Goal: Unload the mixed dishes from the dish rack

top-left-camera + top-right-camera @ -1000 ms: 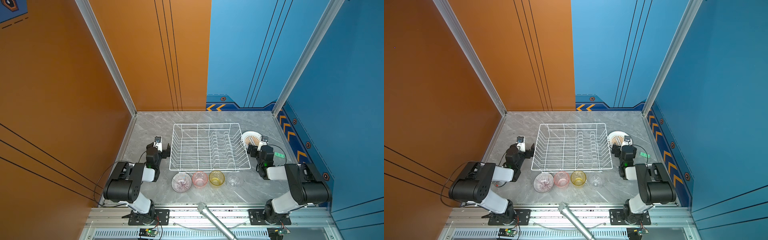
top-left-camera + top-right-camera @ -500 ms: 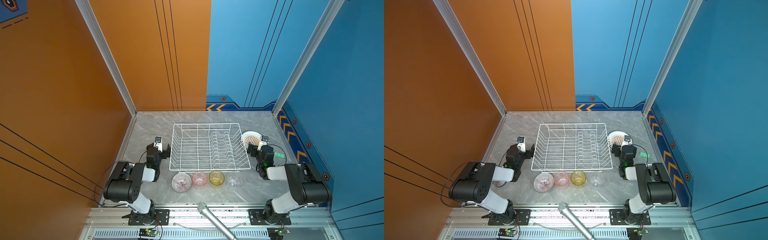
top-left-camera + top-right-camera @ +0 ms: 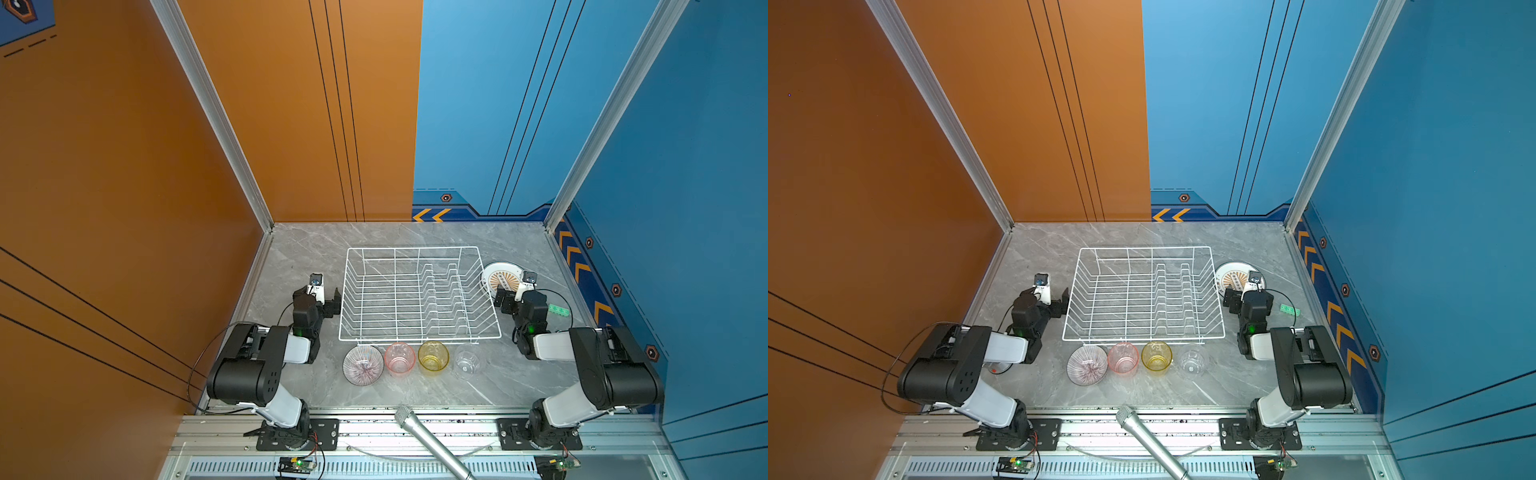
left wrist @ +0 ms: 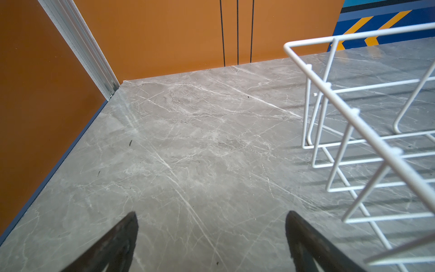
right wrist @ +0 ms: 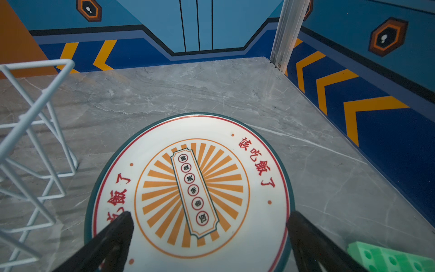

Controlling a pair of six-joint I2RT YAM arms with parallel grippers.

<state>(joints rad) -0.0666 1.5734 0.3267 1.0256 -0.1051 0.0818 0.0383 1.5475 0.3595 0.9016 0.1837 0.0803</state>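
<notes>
We are hovering the right claw (image 5: 209, 213) and left claw (image 4: 211, 212) open, empty; dropping the right risks chipping the orange-sunburst plate (image 5: 190, 188) just beneath it.

Both top views look steeply down from high above my base, sharing the whole table (image 3: 415, 235) and dish rack (image 3: 409, 291). My left wrist camera sits low, facing the far orange wall (image 4: 164, 35) beside the rack's corner. My right one hangs close over the sunburst plate (image 5: 193, 188), rack edge alongside.
</notes>
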